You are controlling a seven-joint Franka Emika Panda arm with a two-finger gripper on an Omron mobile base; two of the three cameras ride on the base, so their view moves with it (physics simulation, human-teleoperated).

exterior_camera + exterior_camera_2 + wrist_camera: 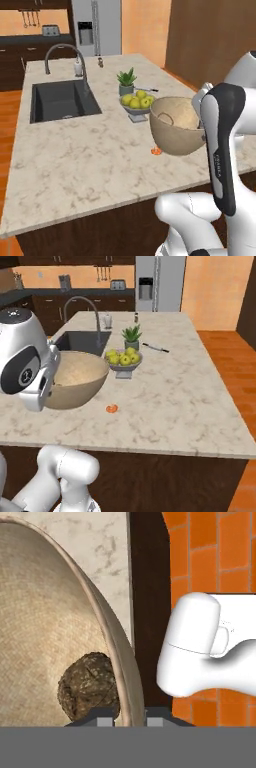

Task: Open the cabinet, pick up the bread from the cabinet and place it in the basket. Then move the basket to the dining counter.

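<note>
Hand (130, 719) pinches rim of woven tan basket (45, 637); knobbly round bread (90, 684) inside.

Our arm rises from the base, bends at the elbow and reaches forward over the dining counter (75, 160). Our gripper (130, 718) is closed on the rim of the basket (45, 627): one finger sits inside the wall, the other outside, with the rim running up between them. The bread (90, 684) lies just ahead of the inside finger.
</note>
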